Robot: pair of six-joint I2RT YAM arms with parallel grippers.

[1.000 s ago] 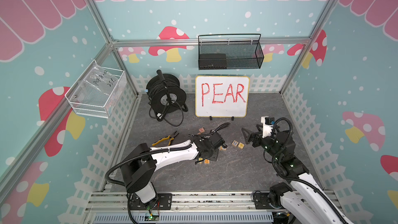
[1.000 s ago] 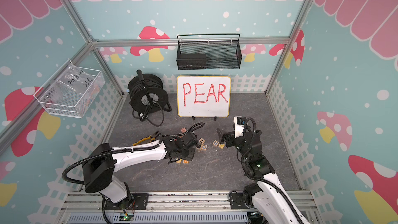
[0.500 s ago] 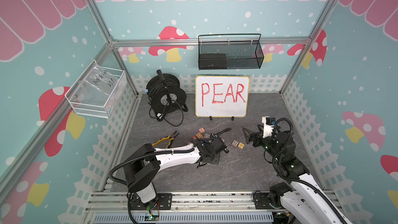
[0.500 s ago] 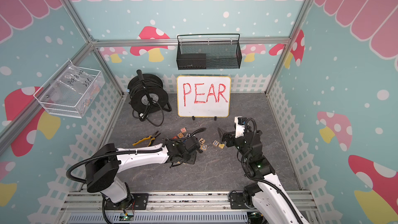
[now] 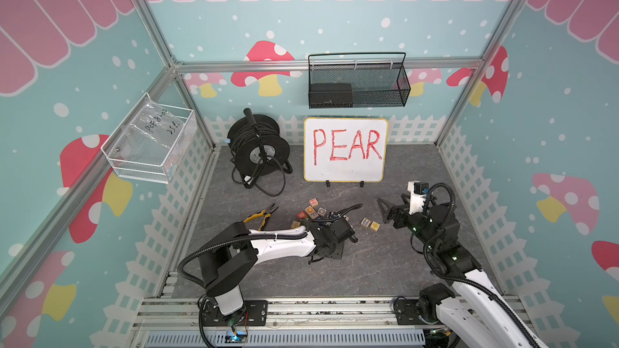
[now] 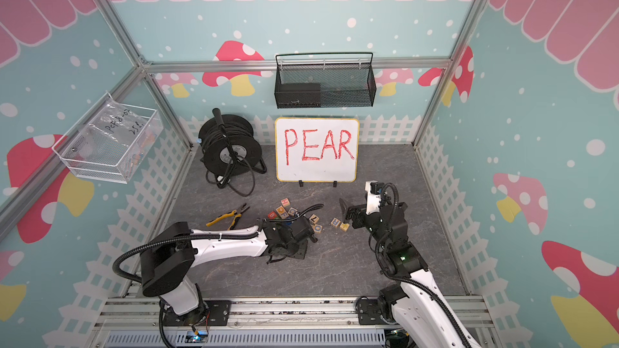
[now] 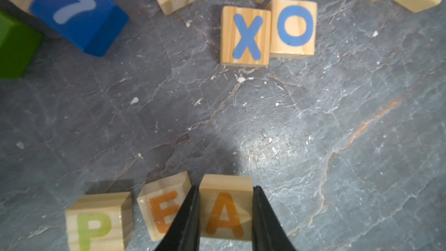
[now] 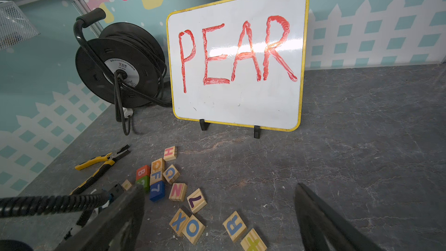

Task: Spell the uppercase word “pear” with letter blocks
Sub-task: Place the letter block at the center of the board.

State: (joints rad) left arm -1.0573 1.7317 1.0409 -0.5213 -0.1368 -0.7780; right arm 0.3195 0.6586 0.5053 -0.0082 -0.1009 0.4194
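In the left wrist view three wooden letter blocks stand in a row: the P block [image 7: 99,223], the E block [image 7: 161,208] and the A block [image 7: 226,213]. My left gripper [image 7: 225,189] is shut on the A block, with one finger wedged between E and A. In both top views the left wrist [image 5: 330,249] covers this row. The R block [image 8: 234,225] lies apart on the table [image 5: 365,222], beside a block with a plus sign. My right gripper [image 8: 217,189] hangs open and empty above the table, just right of the R block.
Loose blocks X [image 7: 245,36] and O [image 7: 293,28], a blue 7 cube [image 7: 77,13] and a cluster of other cubes [image 5: 313,210] lie behind the row. Yellow pliers [image 5: 261,215], a cable reel [image 5: 258,148] and the PEAR whiteboard [image 5: 345,150] stand further back.
My left wrist has shifted slightly toward the front of the table and now covers the blocks beneath it. The right arm has not moved.
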